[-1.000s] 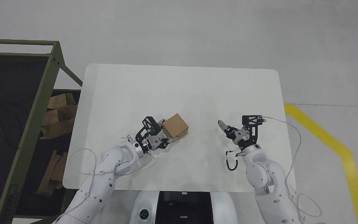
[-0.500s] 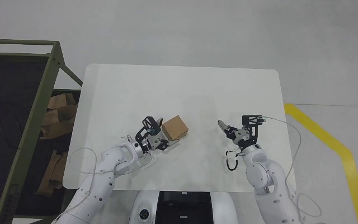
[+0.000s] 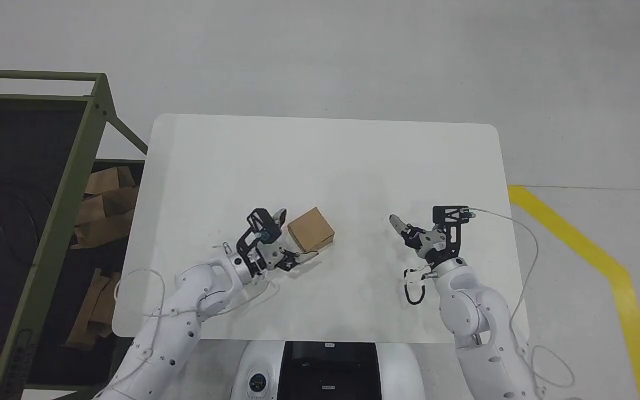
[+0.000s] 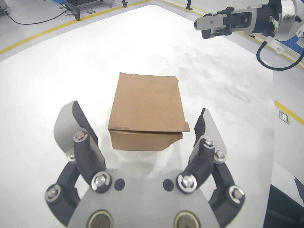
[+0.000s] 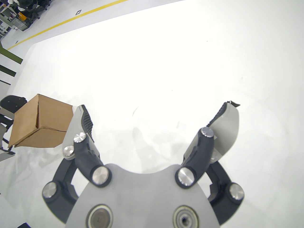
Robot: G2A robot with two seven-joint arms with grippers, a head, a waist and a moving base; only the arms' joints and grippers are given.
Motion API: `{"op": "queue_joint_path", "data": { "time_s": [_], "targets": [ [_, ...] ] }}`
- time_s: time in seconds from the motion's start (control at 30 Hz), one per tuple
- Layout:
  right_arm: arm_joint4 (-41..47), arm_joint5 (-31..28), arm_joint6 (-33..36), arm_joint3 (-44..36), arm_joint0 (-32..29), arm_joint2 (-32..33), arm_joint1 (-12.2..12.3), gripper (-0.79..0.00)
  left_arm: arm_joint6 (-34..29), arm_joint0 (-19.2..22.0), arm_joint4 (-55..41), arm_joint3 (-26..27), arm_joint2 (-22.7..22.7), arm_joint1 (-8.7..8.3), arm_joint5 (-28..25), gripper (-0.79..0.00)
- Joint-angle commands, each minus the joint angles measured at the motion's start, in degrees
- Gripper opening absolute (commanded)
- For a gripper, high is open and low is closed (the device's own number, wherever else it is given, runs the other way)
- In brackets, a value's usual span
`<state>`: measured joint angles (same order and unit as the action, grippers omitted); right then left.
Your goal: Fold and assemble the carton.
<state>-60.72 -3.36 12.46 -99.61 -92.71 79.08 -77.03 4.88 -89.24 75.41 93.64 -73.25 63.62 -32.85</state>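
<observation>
Your left gripper (image 4: 137, 109) gapes just before the carton (image 4: 146, 100) (near-square, lid lip facing it); right gripper (image 5: 156, 106) splayed over the white table (image 3: 400, 160).

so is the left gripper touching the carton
Apart. The left wrist view shows the left gripper open, its fingers on either side of the carton, with bare table between each finger and the cardboard.

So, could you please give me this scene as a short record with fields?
carton: brown box, flaps shut, resting on the table
left claw: open, facing the carton's side, not gripping it
right claw: open, empty, over bare table, apart from the carton
beside table: bin holding cardboard
</observation>
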Motion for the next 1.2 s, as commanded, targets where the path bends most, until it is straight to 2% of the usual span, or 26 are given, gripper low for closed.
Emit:
{"op": "queue_joint_path", "data": {
  "time_s": [0.0, 0.2, 0.5, 0.83, 1.17],
  "targets": [
    [0.01, 0.11, -0.15, -0.05, 0.05, 0.07, 0.04, 0.0, 1.04, -0.88, -1.08, 0.76, -0.99, -0.12, 0.19, 0.0],
    [0.1, 0.24, -0.5, -0.21, -0.28, 0.18, 0.16, 0.0, 1.84, -1.61, -4.76, 0.24, -2.09, 0.21, 6.55, 0.0],
    [0.38, 0.19, -0.87, -0.55, -1.21, 0.77, 0.41, 0.0, -1.09, 0.79, -4.48, -2.44, 0.66, 0.87, 10.0, 0.0],
    [0.04, 0.58, -0.8, -0.92, -1.07, 0.09, 0.52, 0.0, -1.47, 0.81, -4.66, -2.76, 0.55, 0.86, 9.36, 0.0],
    [0.02, 0.89, -0.72, -1.01, -0.93, -0.21, 0.65, 0.0, -0.41, -0.3, -5.52, -0.58, -0.42, 0.69, 8.15, 0.0]
  ]
}}
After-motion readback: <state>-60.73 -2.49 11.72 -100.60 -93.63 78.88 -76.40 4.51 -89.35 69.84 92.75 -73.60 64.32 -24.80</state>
